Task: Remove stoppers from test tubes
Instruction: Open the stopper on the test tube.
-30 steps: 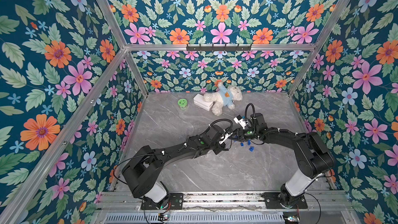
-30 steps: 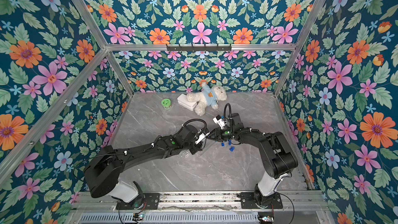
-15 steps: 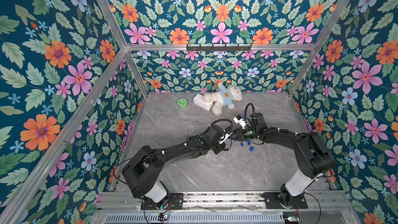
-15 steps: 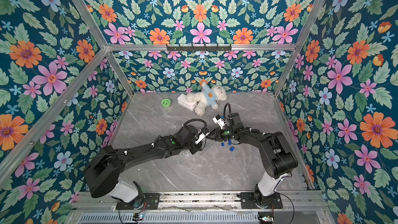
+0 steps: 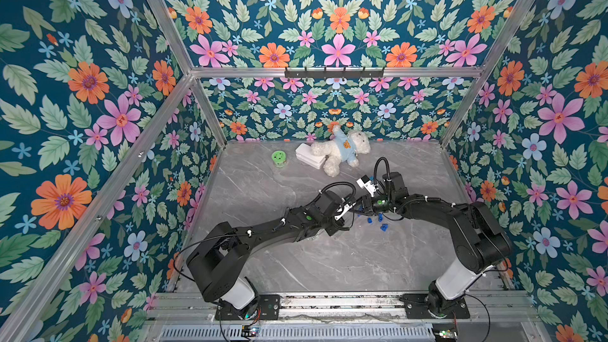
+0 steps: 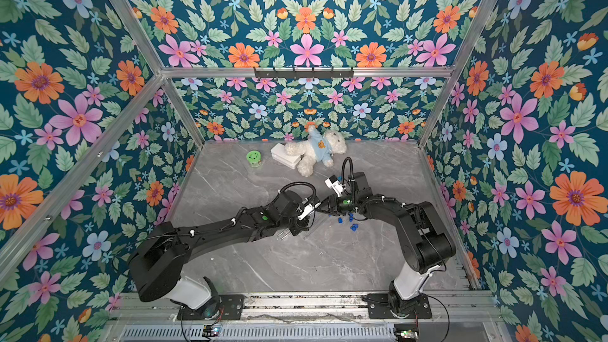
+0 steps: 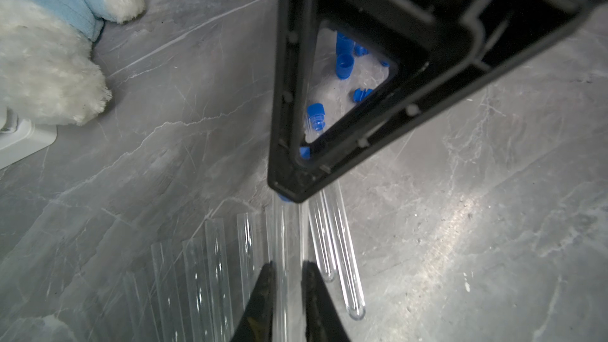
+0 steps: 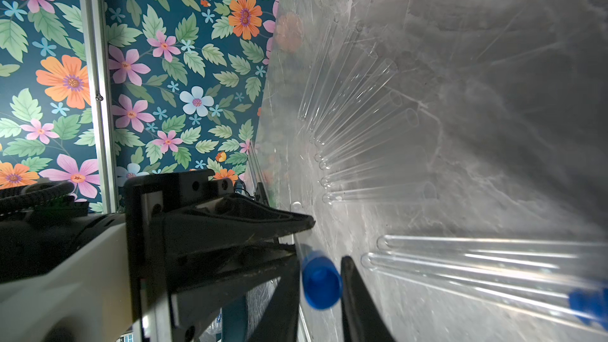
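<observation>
In the left wrist view my left gripper (image 7: 286, 269) is shut on a clear test tube (image 7: 283, 231) held above the table. The tube's far end carries a blue stopper (image 8: 320, 279), and my right gripper (image 8: 320, 258) is closing on that stopper, a finger on each side. In both top views the two grippers meet tip to tip mid-table (image 5: 357, 207) (image 6: 320, 207). Several open test tubes (image 8: 355, 120) lie fanned on the marble, and two stoppered tubes (image 8: 493, 268) lie beside them. Several loose stoppers (image 5: 378, 220) (image 7: 343, 65) sit under the right arm.
A white teddy bear (image 5: 340, 152), a white box (image 5: 309, 156) and a round green lid (image 5: 279, 158) lie at the back of the table. Floral walls with aluminium posts close in the table on three sides.
The right gripper's jaws have narrowed around the blue stopper. Both arms stay almost where they were, and the left gripper keeps its hold on the tube.
</observation>
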`<control>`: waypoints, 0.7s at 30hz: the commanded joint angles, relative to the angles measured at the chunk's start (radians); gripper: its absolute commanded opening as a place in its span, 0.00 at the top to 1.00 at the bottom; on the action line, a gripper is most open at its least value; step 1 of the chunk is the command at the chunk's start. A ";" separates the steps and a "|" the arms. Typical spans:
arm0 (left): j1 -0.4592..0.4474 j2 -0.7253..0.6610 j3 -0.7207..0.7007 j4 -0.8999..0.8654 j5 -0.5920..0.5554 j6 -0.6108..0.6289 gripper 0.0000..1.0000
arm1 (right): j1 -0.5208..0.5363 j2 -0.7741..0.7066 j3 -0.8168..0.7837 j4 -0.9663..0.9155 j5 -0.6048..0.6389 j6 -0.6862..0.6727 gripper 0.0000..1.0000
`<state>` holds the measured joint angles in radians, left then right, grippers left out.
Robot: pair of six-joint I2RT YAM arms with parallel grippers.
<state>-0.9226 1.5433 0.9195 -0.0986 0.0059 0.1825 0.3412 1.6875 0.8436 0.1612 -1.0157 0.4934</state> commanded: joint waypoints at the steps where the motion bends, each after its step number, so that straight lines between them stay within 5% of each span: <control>1: 0.001 0.000 0.005 0.008 0.003 0.004 1.00 | 0.001 -0.008 -0.001 0.014 -0.004 -0.016 0.80; 21: 0.001 0.009 0.012 -0.050 -0.052 0.007 1.00 | -0.020 -0.092 -0.012 -0.054 0.102 -0.062 0.98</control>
<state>-0.9253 1.5448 0.9291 -0.0837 -0.0074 0.1860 0.3294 1.6157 0.8364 0.1165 -0.9638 0.4648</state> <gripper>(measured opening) 0.177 0.131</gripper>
